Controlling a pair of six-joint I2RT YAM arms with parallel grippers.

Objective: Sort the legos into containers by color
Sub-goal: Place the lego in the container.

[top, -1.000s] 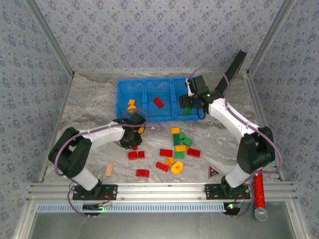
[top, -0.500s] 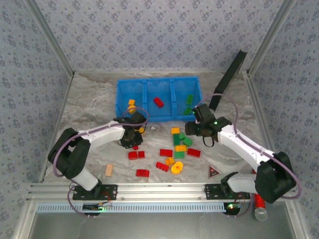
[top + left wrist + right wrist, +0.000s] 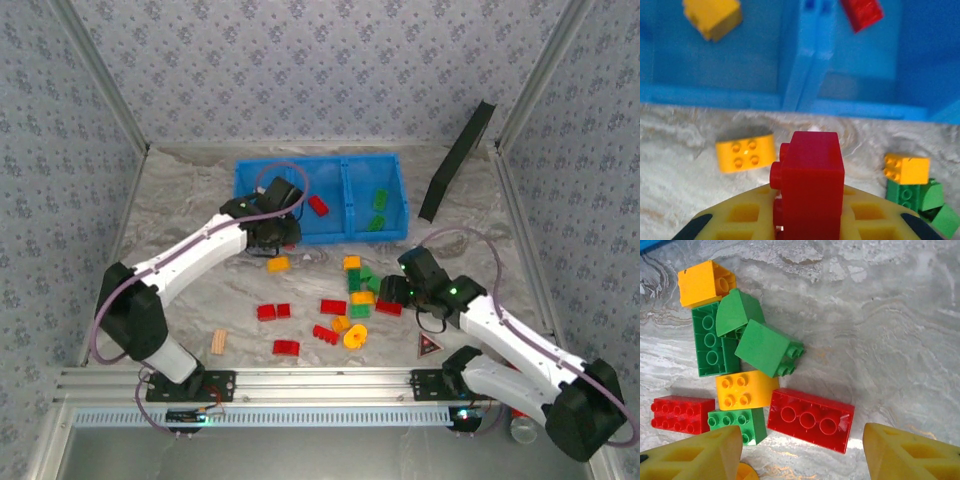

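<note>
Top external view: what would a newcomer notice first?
The bright blue bin sits far centre, with a few bricks inside. The left gripper is at its near wall, shut on a red brick. The right gripper hangs open over the mixed red, green and yellow pile nearer the arms.

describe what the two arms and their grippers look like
The left arm and right arm have white links, black joints and a pale purple cable looping along each. The left gripper's fingers and the right gripper's fingers are yellow plastic moulded with square recesses, with dark patches near the edges.
</note>
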